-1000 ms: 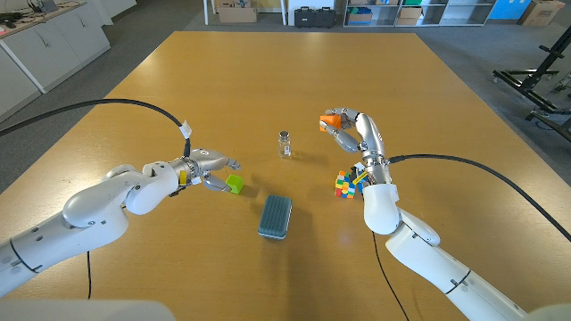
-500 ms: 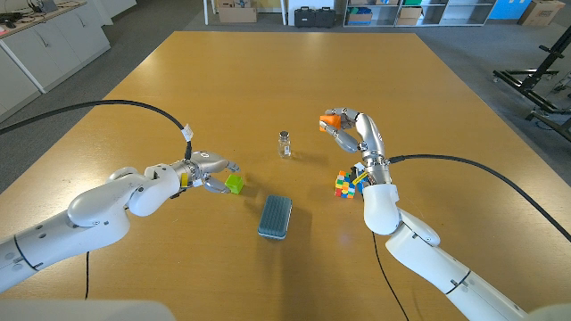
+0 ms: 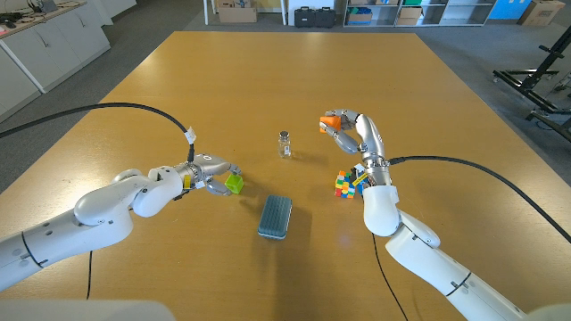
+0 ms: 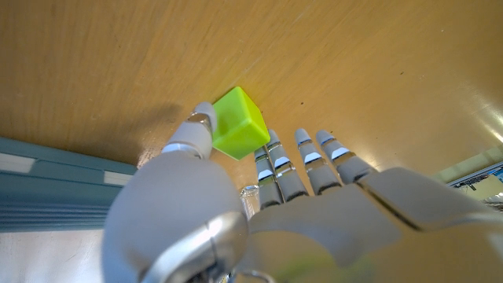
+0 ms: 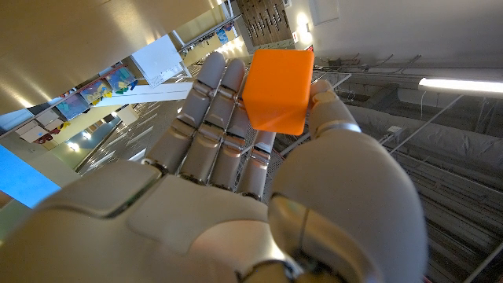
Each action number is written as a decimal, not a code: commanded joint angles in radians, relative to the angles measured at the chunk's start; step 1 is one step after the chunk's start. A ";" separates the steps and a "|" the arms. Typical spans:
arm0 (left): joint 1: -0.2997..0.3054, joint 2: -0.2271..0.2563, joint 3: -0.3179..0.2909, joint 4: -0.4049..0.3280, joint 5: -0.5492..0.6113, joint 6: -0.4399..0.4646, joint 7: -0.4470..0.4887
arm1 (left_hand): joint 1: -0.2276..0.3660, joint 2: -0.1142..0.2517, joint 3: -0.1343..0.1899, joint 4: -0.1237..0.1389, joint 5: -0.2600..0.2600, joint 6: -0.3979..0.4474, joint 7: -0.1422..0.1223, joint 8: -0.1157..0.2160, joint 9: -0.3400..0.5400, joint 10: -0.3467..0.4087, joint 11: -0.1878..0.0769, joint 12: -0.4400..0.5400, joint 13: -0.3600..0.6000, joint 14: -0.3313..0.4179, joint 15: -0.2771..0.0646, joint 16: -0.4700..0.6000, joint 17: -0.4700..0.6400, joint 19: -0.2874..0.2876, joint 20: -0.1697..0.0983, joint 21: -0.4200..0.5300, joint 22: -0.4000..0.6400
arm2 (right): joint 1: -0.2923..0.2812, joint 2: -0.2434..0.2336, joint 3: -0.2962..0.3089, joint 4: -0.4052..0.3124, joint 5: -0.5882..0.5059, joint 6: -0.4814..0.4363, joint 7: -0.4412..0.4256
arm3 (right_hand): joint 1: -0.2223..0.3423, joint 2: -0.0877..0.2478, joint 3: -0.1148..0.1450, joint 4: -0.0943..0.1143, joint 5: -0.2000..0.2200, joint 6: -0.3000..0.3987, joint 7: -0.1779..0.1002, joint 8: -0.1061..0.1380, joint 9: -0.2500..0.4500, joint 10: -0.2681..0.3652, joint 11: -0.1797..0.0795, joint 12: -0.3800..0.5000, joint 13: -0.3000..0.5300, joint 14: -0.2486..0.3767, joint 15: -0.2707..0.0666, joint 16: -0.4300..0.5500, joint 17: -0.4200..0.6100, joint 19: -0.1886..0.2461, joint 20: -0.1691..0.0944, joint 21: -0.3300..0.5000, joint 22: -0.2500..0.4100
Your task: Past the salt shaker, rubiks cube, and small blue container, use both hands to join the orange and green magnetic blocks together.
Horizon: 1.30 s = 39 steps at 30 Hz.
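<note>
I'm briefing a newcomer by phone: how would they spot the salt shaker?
Start at the wooden table and go to its middle, between the two hands. There stands the salt shaker, alone, small, clear glass with a metal cap; its neighbours are coloured.

The left arm is stretched low across the table from the near left corner, and its left hand (image 3: 208,168) is set with thumb and fingers (image 4: 277,161) open around the green block (image 3: 234,183), which sits on the table. The right arm is bent upward from the near right corner, wrist raised above the table. The orange block (image 5: 278,89) is pinched by the right hand (image 3: 355,134) between thumb and fingertips, held in the air.
</note>
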 commanded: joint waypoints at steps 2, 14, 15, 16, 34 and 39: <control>-0.011 0.021 0.035 -0.015 0.018 0.050 0.037 | 0.028 0.007 0.017 0.000 0.011 0.031 -0.007 0.015 0.003 0.030 -0.012 0.010 0.000 0.024 -0.131 0.009 0.003 0.026 -0.001 0.011 0.001 | 0.011 0.003 -0.009 0.018 0.010 0.007 0.009 | 0.162 0.159 0.000 0.005 0.005 0.091 -0.033 0.000 0.005 0.160 -0.153 0.008 0.001 0.016 -0.086 -0.001 0.003 -0.007 -0.022 0.006 -0.001; -0.028 0.019 0.064 -0.005 -0.003 0.054 0.062 | 0.052 0.026 0.031 0.005 0.009 0.062 -0.015 0.029 0.005 0.066 -0.025 0.016 -0.001 0.041 -0.140 0.008 0.002 0.044 -0.003 0.012 0.001 | 0.014 0.004 -0.014 0.035 0.006 0.038 -0.006 | 0.162 0.160 0.000 0.005 0.005 0.093 -0.033 -0.001 0.005 0.160 -0.154 0.008 0.004 0.017 -0.085 -0.002 0.005 -0.008 -0.022 0.010 -0.002; -0.029 0.018 0.065 -0.004 -0.007 0.053 0.066 | 0.053 0.027 0.031 0.005 0.008 0.063 -0.015 0.030 0.005 0.067 -0.026 0.016 -0.001 0.041 -0.140 0.008 0.002 0.045 -0.002 0.012 0.001 | 0.012 0.004 -0.014 0.034 0.005 0.039 -0.007 | 0.163 0.160 0.000 0.005 0.005 0.093 -0.033 -0.001 0.005 0.160 -0.155 0.008 0.004 0.017 -0.085 -0.002 0.005 -0.007 -0.022 0.010 -0.002; -0.031 0.017 0.068 -0.003 -0.008 0.052 0.068 | 0.054 0.028 0.032 0.005 0.008 0.069 -0.016 0.032 0.005 0.068 -0.026 0.016 -0.001 0.042 -0.140 0.007 0.002 0.044 -0.002 0.011 0.001 | 0.011 0.003 -0.013 0.033 0.004 0.040 -0.008 | 0.163 0.160 0.000 0.005 0.005 0.092 -0.033 -0.002 0.005 0.160 -0.155 0.008 0.004 0.017 -0.086 -0.002 0.005 -0.007 -0.022 0.010 -0.002; -0.044 0.021 0.096 -0.004 -0.016 0.081 0.090 | 0.077 0.051 0.049 0.009 0.004 0.115 -0.020 0.049 0.002 0.117 -0.035 0.023 -0.001 0.072 -0.156 0.008 0.001 0.069 0.001 0.012 0.001 | 0.007 0.005 -0.015 0.027 -0.001 0.035 -0.006 | 0.163 0.159 0.000 0.005 0.005 0.094 -0.032 -0.004 0.006 0.161 -0.150 0.008 0.006 0.016 -0.085 -0.004 0.007 -0.009 -0.020 0.016 -0.002; -0.048 0.024 0.100 -0.007 -0.020 0.091 0.090 | 0.095 0.066 0.062 0.008 0.001 0.149 -0.033 0.061 0.000 0.158 -0.045 0.031 -0.001 0.091 -0.167 0.008 0.000 0.085 -0.001 0.013 0.001 | 0.007 0.008 -0.016 0.030 -0.004 0.038 -0.012 | 0.163 0.159 -0.001 0.006 0.004 0.093 -0.033 -0.005 0.006 0.162 -0.153 0.008 0.007 0.017 -0.084 -0.004 0.008 -0.011 -0.020 0.017 -0.002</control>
